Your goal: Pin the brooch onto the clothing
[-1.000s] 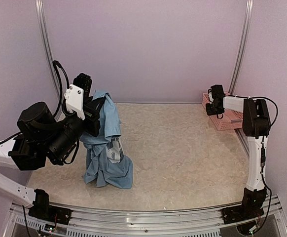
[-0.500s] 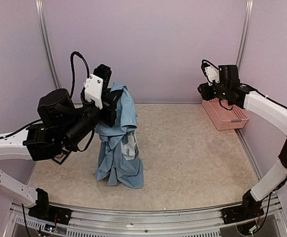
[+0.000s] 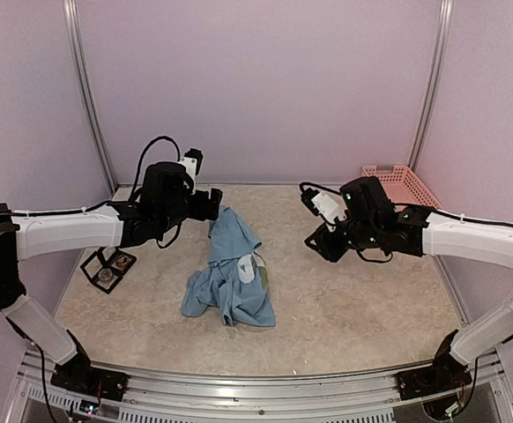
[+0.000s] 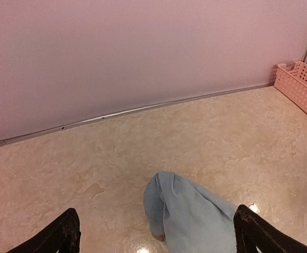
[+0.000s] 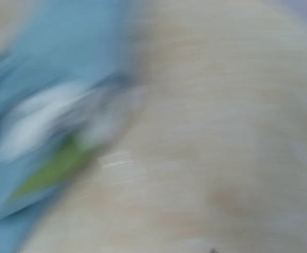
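Observation:
The clothing (image 3: 230, 275), a light blue T-shirt with a white and green print, lies crumpled in a heap on the table. My left gripper (image 3: 213, 205) hovers at the heap's far upper end. In the left wrist view its two dark fingers (image 4: 65, 233) stand wide apart, with a fold of the clothing (image 4: 193, 213) lying loose on the table between them. My right gripper (image 3: 319, 241) hangs well above the table to the right of the heap, apart from it. The right wrist view is a blur of blue cloth (image 5: 42, 105) and table, with no fingers showing. I cannot make out the brooch.
A pink basket (image 3: 397, 180) stands in the far right corner and also shows at the right edge as the basket (image 4: 302, 83). One small black-framed case sits at the left, below the left arm. Lilac walls close the table at the back and sides.
My left gripper opened and let go of the raised clothing, which dropped into a low heap. The left arm stretched out lower. The right arm swung from the basket towards the heap.

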`<action>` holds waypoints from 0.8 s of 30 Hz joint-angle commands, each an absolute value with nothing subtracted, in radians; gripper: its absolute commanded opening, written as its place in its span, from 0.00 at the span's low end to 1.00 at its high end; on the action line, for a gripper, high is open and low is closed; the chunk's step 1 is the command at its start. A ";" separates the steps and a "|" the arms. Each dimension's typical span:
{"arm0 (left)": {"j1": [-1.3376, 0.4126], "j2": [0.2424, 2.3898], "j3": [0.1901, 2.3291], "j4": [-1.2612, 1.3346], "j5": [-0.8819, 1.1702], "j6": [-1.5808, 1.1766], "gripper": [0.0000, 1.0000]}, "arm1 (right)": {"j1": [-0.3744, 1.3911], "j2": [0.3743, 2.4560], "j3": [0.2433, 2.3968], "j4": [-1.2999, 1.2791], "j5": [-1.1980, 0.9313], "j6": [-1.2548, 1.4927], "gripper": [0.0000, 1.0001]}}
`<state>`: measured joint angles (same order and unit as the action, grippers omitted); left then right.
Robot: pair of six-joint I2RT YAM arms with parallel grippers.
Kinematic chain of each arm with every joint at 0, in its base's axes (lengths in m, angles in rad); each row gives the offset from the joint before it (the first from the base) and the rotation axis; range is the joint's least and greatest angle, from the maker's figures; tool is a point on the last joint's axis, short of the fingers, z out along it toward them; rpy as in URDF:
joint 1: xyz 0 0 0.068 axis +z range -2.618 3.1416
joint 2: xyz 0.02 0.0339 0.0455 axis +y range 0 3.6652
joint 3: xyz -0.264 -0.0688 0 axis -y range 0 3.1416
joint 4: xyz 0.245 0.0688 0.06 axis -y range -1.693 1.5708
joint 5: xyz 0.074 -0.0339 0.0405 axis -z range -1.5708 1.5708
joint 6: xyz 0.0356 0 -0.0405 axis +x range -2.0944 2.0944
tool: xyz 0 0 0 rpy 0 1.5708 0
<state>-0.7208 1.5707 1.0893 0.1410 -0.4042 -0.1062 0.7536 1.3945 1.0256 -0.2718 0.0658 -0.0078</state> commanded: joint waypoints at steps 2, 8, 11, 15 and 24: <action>-0.687 1.364 0.975 0.160 -0.405 -0.193 0.98 | 0.987 1.519 0.994 -0.184 -0.047 -0.028 0.41; -0.686 1.208 0.863 0.097 -0.409 -0.249 0.97 | 1.171 1.724 1.106 -0.074 -0.049 0.041 0.40; -0.685 1.121 0.801 0.095 -0.416 -0.276 0.97 | 1.236 1.788 1.178 -0.064 0.061 0.074 0.39; -0.685 1.042 0.758 0.085 -0.430 -0.288 0.97 | 1.243 1.840 1.244 -0.057 0.124 0.190 0.32; -0.686 1.020 0.757 0.076 -0.436 -0.284 0.97 | 1.243 2.002 1.398 -0.202 0.077 0.282 0.35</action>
